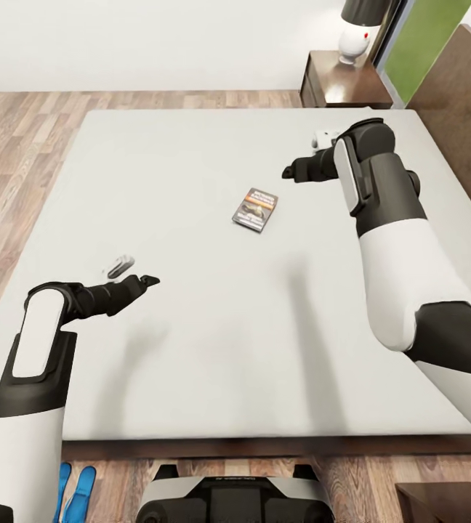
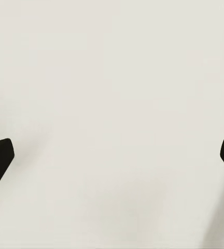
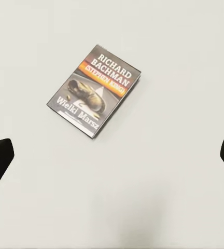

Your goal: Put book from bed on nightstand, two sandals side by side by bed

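The two sandals (image 1: 75,488) lie side by side on the floor at the bed's near edge; the left pincer (image 1: 135,274) hovers open over the bed (image 1: 192,160); the book (image 1: 255,209) lies flat mid-mattress; the right pincer (image 1: 302,161) hangs open near it; the nightstand (image 1: 337,88) stands beyond.

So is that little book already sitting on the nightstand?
No, the book lies flat near the middle of the bed, while the nightstand beyond the far corner holds a lamp.

Dark book (image 3: 95,96) with orange band, off-white bed (image 1: 192,181), blue sandals (image 1: 75,490).
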Available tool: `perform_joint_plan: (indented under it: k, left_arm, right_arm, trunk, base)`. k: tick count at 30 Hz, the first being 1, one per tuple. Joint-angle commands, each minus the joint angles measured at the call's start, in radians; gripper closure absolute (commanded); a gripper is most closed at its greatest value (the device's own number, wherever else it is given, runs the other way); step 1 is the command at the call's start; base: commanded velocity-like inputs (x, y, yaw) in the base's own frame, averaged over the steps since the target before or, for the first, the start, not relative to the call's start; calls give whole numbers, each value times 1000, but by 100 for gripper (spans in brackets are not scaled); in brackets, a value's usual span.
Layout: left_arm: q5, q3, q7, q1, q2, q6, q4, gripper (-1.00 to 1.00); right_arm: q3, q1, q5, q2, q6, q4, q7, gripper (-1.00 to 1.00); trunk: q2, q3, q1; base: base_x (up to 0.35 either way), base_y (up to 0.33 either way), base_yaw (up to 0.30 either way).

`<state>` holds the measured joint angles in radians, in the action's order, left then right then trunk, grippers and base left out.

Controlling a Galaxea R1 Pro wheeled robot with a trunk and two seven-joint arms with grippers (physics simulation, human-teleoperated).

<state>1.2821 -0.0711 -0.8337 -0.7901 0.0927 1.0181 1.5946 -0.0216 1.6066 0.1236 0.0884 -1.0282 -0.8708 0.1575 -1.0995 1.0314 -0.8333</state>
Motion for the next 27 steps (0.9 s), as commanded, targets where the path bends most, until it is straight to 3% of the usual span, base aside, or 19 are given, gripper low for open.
perform_joint_plan:
  k: [1,12,16,27]
  left_arm:
    - [10,0,-11,-4,1,3,0,-100]
    - [5,8,-37,-3,6,17,8,-100]
    - [6,11,-74,-1,6,14,10,-100]
    - [14,4,-95,-4,3,12,10,-100]
  right_arm:
    - [0,3,11,1,-1,7,8,-100]
    - [1,43,7,2,10,87,5,-100]
    - [2,56,5,1,11,109,5,-100]
    - [2,72,11,2,67,129,2,-100]
  trunk:
    - [0,2,0]
    - [0,19,0]
    - [-28,38,-15]
    - [-105,89,-58]
  base:
    - [0,0,0]
    - [0,0,0]
    - [0,0,0]
    - [0,0,0]
